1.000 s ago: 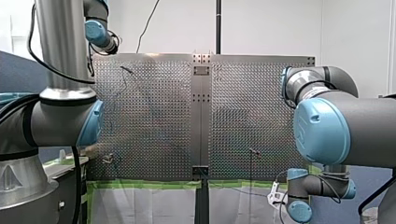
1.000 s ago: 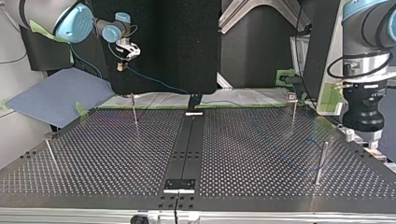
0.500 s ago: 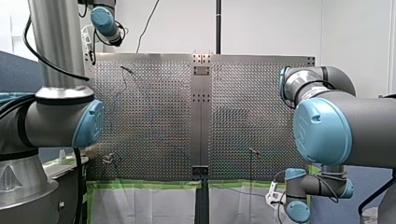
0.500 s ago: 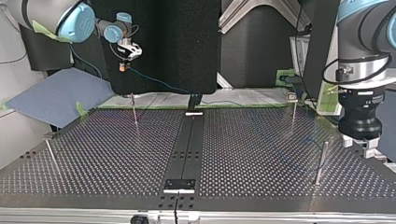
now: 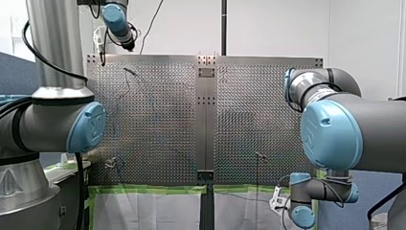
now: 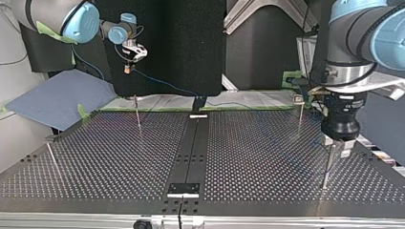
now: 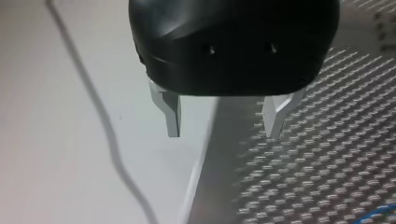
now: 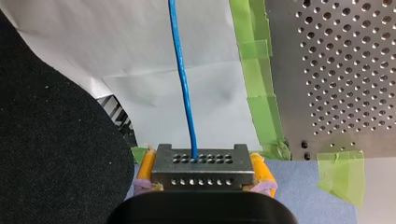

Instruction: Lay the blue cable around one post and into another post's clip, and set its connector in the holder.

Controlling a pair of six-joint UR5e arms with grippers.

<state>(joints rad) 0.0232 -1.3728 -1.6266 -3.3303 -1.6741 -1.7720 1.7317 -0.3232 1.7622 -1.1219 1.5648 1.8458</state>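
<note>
My left arm (image 5: 57, 120): silver-grey tubes, pale blue round joint caps (image 5: 86, 128), black seam rings, and a black cable (image 5: 28, 45) along the upright tube.
My right arm (image 5: 368, 124): the same grey tubes and blue caps, with a white bracket (image 6: 136, 48) at the wrist.
My left gripper (image 7: 223, 134): glossy black rounded housing with two small holes in its face and bare metal fingers (image 7: 173, 114) with chamfered tips.
My right gripper (image 8: 203, 173): black body, with yellow pads (image 8: 145, 169) tinged purple at the base.

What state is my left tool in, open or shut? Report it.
Open. In the left wrist view, my left tool has its metal fingers well apart, nothing between them.
</note>
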